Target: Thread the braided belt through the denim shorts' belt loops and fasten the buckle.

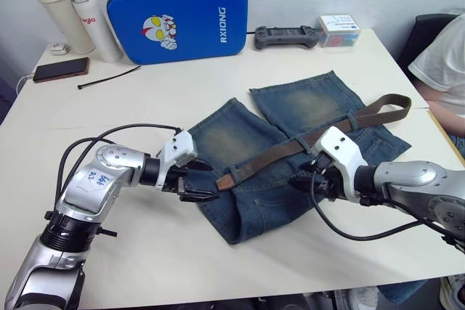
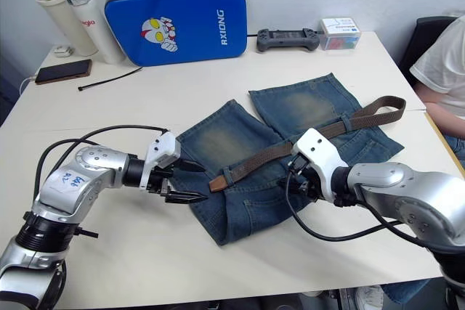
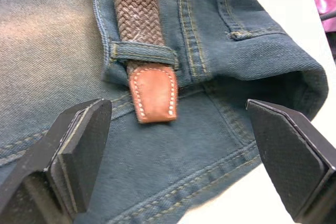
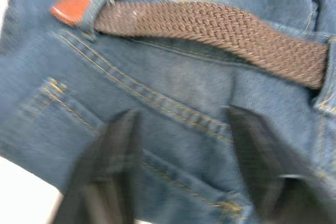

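Denim shorts [image 1: 290,150] flat on the white bench [image 1: 182,245], braided belt [image 1: 305,139] along the waistband, its tan leather tip [image 3: 154,94] just past 1 belt loop [image 3: 143,53]; left claw [image 1: 195,181] open beside the tip, right claw [image 4: 184,166] open over the denim, empty

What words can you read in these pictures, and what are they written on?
"RXIONG": white letters running sideways on the blue case.
Red lettering on the white bottle: partly hidden, unreadable.
Blue marks on the left arm's sticker: unreadable.
Print on the small box: too small to read.
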`<state>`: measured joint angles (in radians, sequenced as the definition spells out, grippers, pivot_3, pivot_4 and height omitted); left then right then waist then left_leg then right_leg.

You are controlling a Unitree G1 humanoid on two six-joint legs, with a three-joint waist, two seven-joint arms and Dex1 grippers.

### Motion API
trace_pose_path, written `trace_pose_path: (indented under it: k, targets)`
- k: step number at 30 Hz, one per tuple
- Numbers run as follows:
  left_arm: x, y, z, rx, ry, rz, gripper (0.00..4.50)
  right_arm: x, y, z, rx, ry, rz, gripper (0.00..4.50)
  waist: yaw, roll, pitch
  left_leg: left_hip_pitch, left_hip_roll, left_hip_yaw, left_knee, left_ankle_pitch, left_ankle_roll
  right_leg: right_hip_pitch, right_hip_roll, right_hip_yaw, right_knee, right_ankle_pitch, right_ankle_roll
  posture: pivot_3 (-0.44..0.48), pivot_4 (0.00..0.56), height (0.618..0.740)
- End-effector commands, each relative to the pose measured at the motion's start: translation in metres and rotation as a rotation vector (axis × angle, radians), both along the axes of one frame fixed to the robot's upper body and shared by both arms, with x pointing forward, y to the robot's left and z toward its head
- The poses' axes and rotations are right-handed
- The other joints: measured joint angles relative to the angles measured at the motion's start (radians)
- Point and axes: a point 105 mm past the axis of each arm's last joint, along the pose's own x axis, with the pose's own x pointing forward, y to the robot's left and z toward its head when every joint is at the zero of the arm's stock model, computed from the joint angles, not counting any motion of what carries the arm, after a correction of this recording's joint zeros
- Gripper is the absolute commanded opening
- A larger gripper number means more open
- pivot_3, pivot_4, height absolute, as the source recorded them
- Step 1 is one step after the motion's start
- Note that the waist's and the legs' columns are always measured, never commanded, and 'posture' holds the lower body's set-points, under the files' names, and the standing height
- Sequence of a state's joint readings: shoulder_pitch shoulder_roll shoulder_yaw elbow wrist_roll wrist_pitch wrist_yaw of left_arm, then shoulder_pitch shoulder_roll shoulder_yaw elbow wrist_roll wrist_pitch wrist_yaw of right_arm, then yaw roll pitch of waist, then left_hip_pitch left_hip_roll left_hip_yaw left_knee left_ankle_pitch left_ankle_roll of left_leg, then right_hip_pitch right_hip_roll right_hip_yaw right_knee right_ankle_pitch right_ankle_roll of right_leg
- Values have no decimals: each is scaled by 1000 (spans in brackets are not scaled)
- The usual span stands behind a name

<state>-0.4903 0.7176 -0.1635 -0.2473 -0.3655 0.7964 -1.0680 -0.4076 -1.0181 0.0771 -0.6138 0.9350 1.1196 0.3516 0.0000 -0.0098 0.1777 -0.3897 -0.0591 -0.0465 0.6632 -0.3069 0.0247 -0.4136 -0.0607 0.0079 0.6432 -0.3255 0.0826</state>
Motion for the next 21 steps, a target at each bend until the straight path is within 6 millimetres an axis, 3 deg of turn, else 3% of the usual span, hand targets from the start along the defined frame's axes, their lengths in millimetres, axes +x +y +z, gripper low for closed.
trace_pose_path:
  k: [1,2,3,7,13,21]
  targets:
    - [-2,-10,5,28,-134,-50,4500,7,-2,2,-19,-71,11,638,2,0,0,0,0,0,0,0,-1,0,0,0,0,0,0,0,150,740]
    - [-1,-13,6,21,-162,-53,4500,8,-3,0,-22,-78,7,136,4,0,0,0,0,0,0,0,-1,0,0,0,0,0,0,0,150,740]
    - [1,-13,4,41,-210,-63,4500,9,-3,-1,-20,-81,0,55,6,0,0,0,0,0,0,0,-1,0,0,0,0,0,0,0,150,740]
    - [3,-10,-15,170,-377,-141,4500,13,-4,-6,-19,-88,-23,55,10,0,0,0,0,0,0,1,-1,0,0,0,0,0,0,0,150,740]
    - [11,-17,-26,269,-610,-243,4500,16,-6,-8,-19,-92,-66,55,22,0,0,0,0,0,0,1,-1,0,0,0,0,0,0,0,150,740]
    - [25,-23,-32,274,-707,-168,4500,19,-9,-10,-13,-89,-101,55,27,0,0,0,0,0,1,1,-1,1,0,0,0,0,0,0,150,740]
